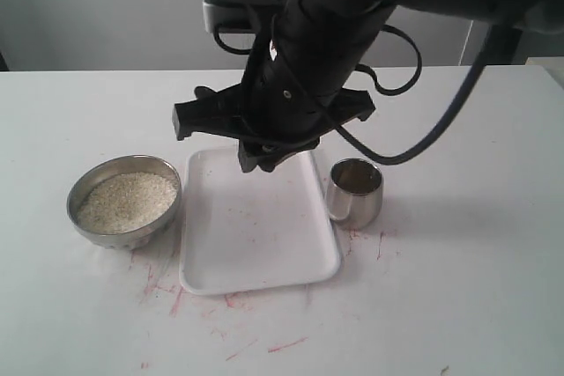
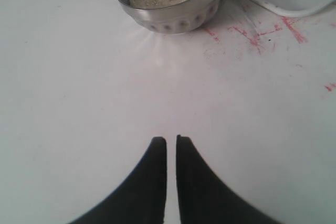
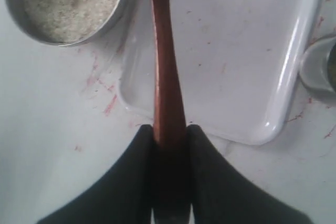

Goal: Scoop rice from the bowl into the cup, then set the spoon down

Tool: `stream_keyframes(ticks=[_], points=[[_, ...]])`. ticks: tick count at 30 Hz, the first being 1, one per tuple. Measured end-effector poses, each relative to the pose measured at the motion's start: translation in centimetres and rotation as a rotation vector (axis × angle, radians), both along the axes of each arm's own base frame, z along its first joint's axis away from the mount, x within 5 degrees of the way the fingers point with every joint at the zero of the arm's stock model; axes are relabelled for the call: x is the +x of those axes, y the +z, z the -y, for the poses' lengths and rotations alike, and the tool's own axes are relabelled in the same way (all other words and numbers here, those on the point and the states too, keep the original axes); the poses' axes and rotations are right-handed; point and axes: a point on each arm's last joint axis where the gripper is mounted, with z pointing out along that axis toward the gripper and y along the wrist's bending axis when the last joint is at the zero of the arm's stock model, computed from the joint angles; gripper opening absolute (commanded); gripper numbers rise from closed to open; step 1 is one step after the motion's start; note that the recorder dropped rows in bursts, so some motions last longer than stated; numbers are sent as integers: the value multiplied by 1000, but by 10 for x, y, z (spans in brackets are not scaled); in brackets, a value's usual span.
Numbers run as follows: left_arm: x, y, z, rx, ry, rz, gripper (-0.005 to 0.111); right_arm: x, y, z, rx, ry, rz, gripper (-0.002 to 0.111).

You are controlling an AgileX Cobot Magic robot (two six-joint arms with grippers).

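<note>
Reddish-brown spoon [image 3: 165,66] between right tool [image 3: 169,128] jaws

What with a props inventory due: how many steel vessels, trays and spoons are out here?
Steel vessels: 2, the bowl and the cup
White tray: 1
Reddish-brown spoon: 1, held in the right end effector
Total: 4

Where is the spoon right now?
In the right wrist view, the right gripper holds the spoon by its handle over the white tray, close beside the bowl of rice.
</note>
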Motion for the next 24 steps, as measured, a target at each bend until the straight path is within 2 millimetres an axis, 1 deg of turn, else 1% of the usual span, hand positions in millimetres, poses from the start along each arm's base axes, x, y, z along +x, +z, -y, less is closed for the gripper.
stream_keyframes(ticks=[4,9,10,12,24], points=[[0,0,0,0,0,0,14,11,-14,3,-79,-77,16,0],[0,0,0,0,0,0,14,24,-44,-5,-110,-107,-33,0],[0,0,0,0,0,0,14,26,-53,-7,-123,-108,-53,0],[0,0,0,0,0,0,14,30,-63,-10,-133,-107,-66,0],[0,0,0,0,0,0,14,39,-94,-17,-162,-105,-103,0]])
